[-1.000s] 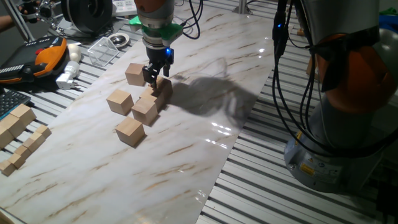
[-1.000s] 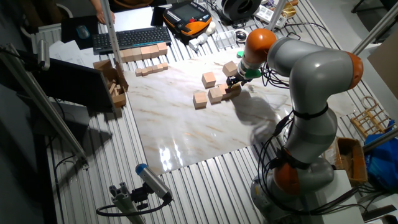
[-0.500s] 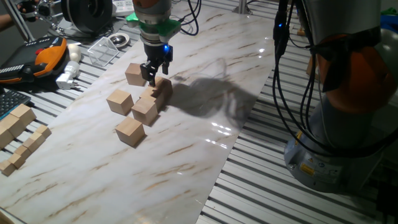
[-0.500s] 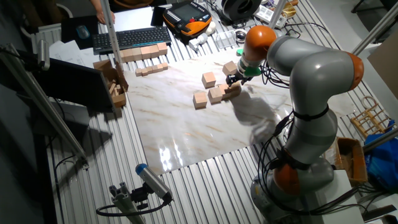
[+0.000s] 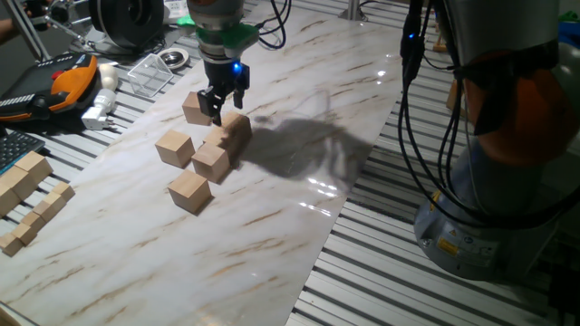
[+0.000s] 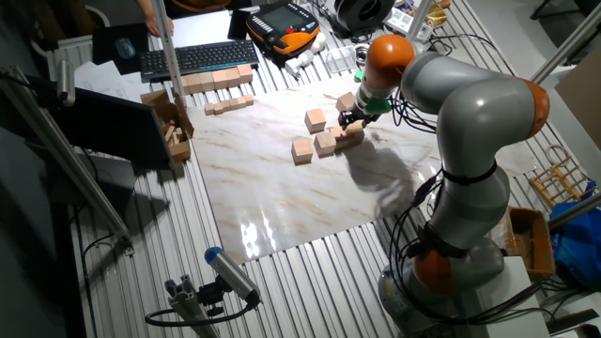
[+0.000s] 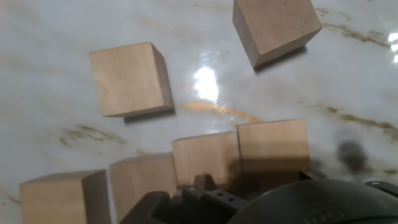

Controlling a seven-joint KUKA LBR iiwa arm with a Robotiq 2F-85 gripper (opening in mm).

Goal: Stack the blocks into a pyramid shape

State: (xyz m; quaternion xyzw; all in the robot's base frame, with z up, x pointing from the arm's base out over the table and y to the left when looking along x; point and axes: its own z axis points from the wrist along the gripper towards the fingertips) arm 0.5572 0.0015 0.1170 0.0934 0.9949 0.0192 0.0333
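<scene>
Six tan wooden blocks lie flat on the marble board (image 5: 272, 226), none stacked. Three blocks touch in a row (image 5: 222, 143) (image 6: 340, 138), and a fourth block (image 5: 189, 191) sits just off the row's near end. Two loose blocks lie beside it: one block (image 5: 174, 147) (image 7: 130, 79) and another block (image 5: 193, 108) (image 7: 277, 28). My gripper (image 5: 220, 110) (image 6: 349, 116) hovers open and empty above the row's far end, right beside that second loose block. The hand view shows the six blocks, with the gripper's dark body at the bottom edge.
Smaller pale wooden pieces (image 5: 27, 186) (image 6: 214, 81) lie off the board's left side. An orange teach pendant (image 5: 68, 80), a clear plastic box (image 5: 149, 72) and a keyboard (image 6: 192, 58) sit behind the board. The robot base (image 5: 489, 181) stands at the right.
The gripper has lifted off the row's far block and drifted left toward the loose block behind it. No block has moved.
</scene>
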